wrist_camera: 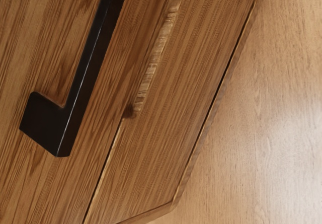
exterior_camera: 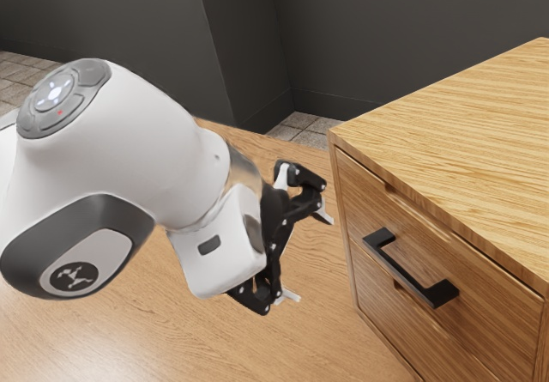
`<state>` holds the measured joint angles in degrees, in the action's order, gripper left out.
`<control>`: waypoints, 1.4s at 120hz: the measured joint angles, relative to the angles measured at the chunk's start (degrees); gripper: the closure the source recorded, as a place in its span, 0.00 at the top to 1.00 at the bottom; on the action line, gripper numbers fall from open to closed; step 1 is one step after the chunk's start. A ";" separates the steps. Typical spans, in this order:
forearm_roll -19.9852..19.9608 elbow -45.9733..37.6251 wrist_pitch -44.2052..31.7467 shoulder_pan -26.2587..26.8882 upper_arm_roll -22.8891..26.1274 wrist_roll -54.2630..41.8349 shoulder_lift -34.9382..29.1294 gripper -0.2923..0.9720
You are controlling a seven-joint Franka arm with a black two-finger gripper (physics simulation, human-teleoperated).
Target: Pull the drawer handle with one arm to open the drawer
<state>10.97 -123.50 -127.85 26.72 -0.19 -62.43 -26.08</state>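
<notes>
A wooden cabinet stands at the exterior view's right, with a drawer front facing my arm. A black bar handle runs across that front, and the wrist view has the handle slanting over the wood grain. My gripper hangs to the left of the handle, a short gap away, not touching it. It is open, its two white-tipped fingers spread wide with nothing between them. The drawer front lies about level with the cabinet face.
The cabinet sits on a wooden table, also seen beside the cabinet as the table. Dark walls and a tiled floor lie behind. My white arm covers the exterior view's left half.
</notes>
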 joint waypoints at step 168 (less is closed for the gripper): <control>-5.38 -3.24 -4.78 1.84 -0.66 -34.38 2.15 0.73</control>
<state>5.58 -126.74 -132.63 28.56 -0.85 -96.81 -23.93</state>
